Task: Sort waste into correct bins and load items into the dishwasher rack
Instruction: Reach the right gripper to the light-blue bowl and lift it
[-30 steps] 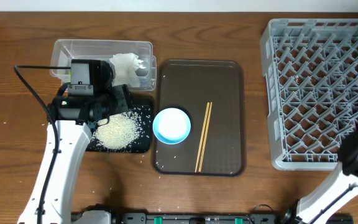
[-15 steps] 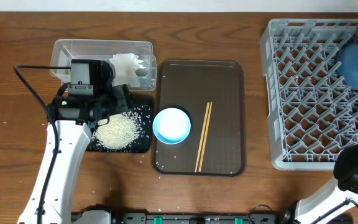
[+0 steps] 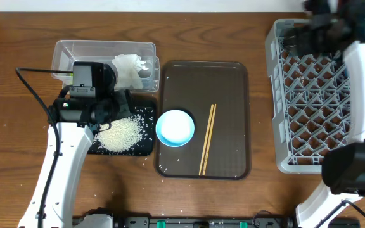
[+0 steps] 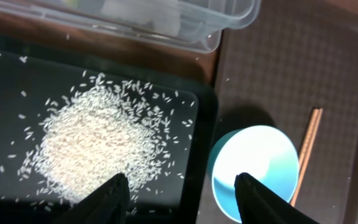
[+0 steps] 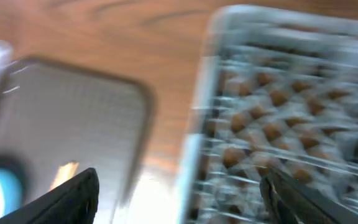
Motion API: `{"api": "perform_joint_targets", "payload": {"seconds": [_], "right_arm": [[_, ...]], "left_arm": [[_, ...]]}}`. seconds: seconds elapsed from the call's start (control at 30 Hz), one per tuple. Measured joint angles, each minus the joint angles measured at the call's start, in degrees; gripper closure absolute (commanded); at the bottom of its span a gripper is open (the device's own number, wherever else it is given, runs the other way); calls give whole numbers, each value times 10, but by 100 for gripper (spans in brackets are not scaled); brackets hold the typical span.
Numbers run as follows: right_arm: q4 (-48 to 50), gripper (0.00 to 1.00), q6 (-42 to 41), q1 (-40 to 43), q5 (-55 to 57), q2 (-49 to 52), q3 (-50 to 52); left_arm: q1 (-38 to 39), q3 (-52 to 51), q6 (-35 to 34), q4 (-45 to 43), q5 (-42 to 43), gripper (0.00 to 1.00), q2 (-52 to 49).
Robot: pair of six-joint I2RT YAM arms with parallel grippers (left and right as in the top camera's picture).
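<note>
On a wooden table (image 3: 18,38), the bowl (image 3: 175,127) and front-to-back chopsticks (image 3: 206,139) sat on the brown tray (image 3: 230,82). The left gripper (image 4: 180,190), spread and empty, hung just left of the bowl; the right gripper (image 5: 178,193), also spread, was well off over the rack (image 3: 309,95).

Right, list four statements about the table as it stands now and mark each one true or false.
1. The rice lies on the black tray. True.
2. The bowl stands on the black tray. False: it stands on the brown tray, beside the chopsticks.
3. The tissue lies in the clear tub. True.
4. The left gripper is shut on the chopsticks. False: it is open and holds nothing.
</note>
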State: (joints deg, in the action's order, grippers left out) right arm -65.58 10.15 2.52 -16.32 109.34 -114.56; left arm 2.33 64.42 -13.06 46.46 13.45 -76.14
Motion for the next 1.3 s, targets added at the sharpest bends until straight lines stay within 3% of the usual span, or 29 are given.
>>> {"api": "perform_joint_targets", "payload": {"seconds": [0.3,0.53,0.63,0.87,1.0,1.2,1.23,1.3], "right_arm": [[-55,19,-21,-151,-37,26,0],[-85,30,-33,-251,-41,108,0],[-88,39,-42,-281,-41,141,0],[-93,45,-66,-326,-37,194,0],[-99,62,-71,-341,-33,223,0],[-91,76,-88,-354,-18,265,0],[-87,87,-93,-356,-13,267,1],[-83,97,-98,-357,-8,267,1]], "left_arm": [[0,0,0,55,-42,42,0],[0,0,0,66,-68,42,0],[0,0,0,67,-72,42,0],[0,0,0,67,-76,41,0],[0,0,0,68,-77,41,0],[0,0,0,69,-77,41,0],[0,0,0,69,-77,41,0],[0,0,0,69,-77,41,0]]}}
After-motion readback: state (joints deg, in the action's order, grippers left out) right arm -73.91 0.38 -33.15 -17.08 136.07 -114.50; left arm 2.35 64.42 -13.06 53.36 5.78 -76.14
